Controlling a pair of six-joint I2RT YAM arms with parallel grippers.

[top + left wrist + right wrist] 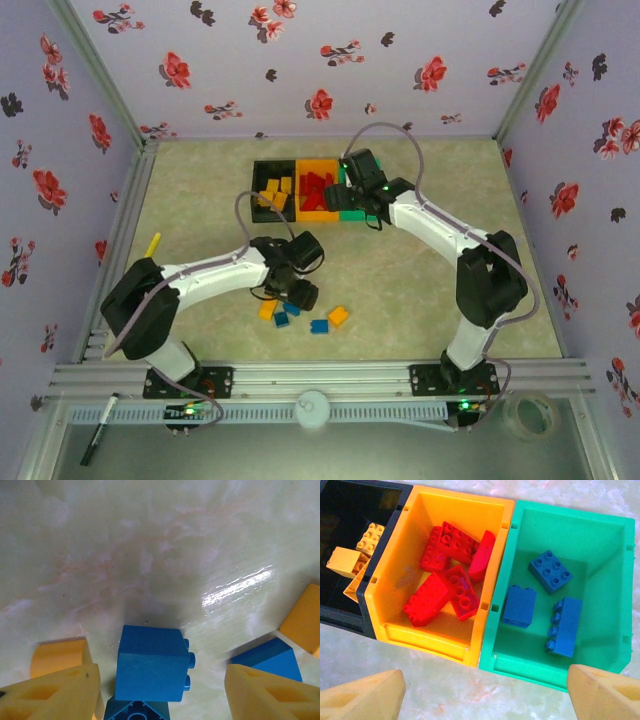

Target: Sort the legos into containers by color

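The containers stand in a row at the back: a black bin [385, 500] with yellow legos [347, 561], an orange bin [427, 640] with several red legos [451, 575], and a green bin [600, 535] with three blue legos [520, 606]. My right gripper [485, 700] hovers open at their near side [362, 200], nothing between its fingers. My left gripper [298, 296] is low over loose legos on the table. Its open fingers [272, 692] stand either side of a blue lego [150, 662] lying on its side, with gaps on both sides. Another blue lego [135, 711] touches it below.
Around the left gripper lie a yellow lego [57, 655], a blue one [267, 657] and an orange one [302, 620]. A yellow pen [152, 244] lies at the table's left edge. On the front ledge lie a black marker [100, 430] and a tape roll [528, 415].
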